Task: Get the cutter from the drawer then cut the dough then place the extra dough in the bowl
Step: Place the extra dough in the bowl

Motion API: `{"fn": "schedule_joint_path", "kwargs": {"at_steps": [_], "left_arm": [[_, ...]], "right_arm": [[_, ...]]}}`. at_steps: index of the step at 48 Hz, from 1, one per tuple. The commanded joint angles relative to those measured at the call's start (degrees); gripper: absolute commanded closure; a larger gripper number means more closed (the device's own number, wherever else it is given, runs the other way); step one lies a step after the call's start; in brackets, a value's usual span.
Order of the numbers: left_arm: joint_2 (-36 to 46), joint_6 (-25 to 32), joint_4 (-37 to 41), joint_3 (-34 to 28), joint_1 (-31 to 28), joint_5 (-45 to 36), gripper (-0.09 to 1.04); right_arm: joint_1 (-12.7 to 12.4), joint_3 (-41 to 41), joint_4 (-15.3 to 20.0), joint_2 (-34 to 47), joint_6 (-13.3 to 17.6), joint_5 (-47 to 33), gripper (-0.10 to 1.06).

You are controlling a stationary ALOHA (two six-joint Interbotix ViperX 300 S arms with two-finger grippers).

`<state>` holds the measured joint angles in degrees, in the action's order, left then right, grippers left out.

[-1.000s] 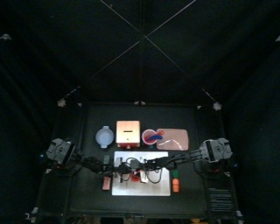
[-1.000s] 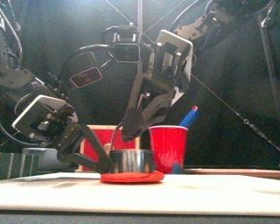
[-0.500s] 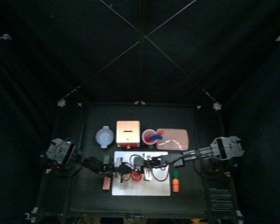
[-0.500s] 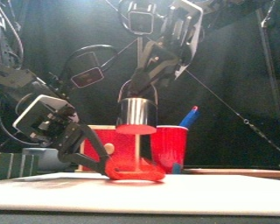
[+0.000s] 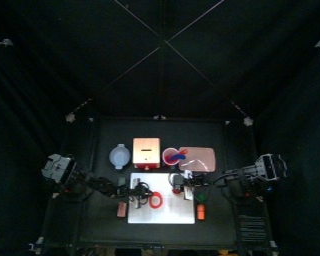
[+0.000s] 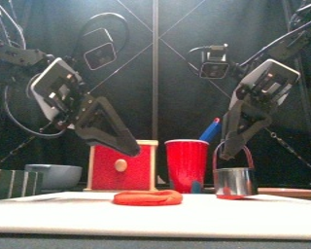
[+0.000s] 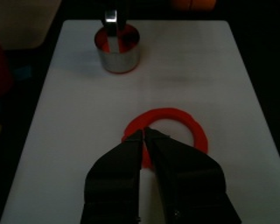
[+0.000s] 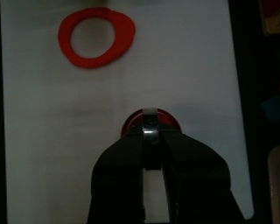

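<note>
A red dough ring (image 6: 148, 197) lies flat on the white cutting board (image 6: 67, 216), and shows again as the ring (image 7: 168, 129) and the ring (image 8: 97, 35) in the wrist views. The round metal cutter (image 6: 232, 181) stands on the board right of the ring, with red dough inside the cutter (image 8: 149, 122). My right gripper (image 6: 236, 148) is shut on its wire handle. The left gripper (image 6: 120, 148) hangs above the ring's left side, shut and holding nothing. In the left wrist view its jaws (image 7: 150, 142) point at the ring's near edge, with the cutter (image 7: 119, 54) beyond.
Behind the board stand the wooden box with a red drawer front (image 6: 124, 163), the red cup (image 6: 189, 165) with a blue knife, and the blue-grey bowl (image 6: 48, 175) at the left. The pink tray (image 5: 198, 157) lies at the back right.
The right gripper carried the cutter off the dough and set it down to the right on the board. The left gripper rose off the dough, which now lies flat as a ring.
</note>
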<state>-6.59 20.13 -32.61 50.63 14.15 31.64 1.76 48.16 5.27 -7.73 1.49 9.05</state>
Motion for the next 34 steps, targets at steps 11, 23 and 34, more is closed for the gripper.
{"fn": "schedule_joint_path", "kwargs": {"at_steps": [11,23,34], "left_arm": [[-2.55,0.09,4.75,-3.34,-0.35,-1.32,0.06],[-6.33,1.05,5.98,-6.06,-5.54,-9.05,0.04],[-6.86,4.66,6.59,-7.56,-5.89,-14.15,0.07]], "right_arm": [[0.09,-2.64,1.58,-1.76,0.09,-0.09,0.19],[0.0,-2.9,1.76,-2.9,0.09,-0.26,0.18],[-0.18,-2.29,1.41,-2.72,0.0,-0.44,0.18]]}}
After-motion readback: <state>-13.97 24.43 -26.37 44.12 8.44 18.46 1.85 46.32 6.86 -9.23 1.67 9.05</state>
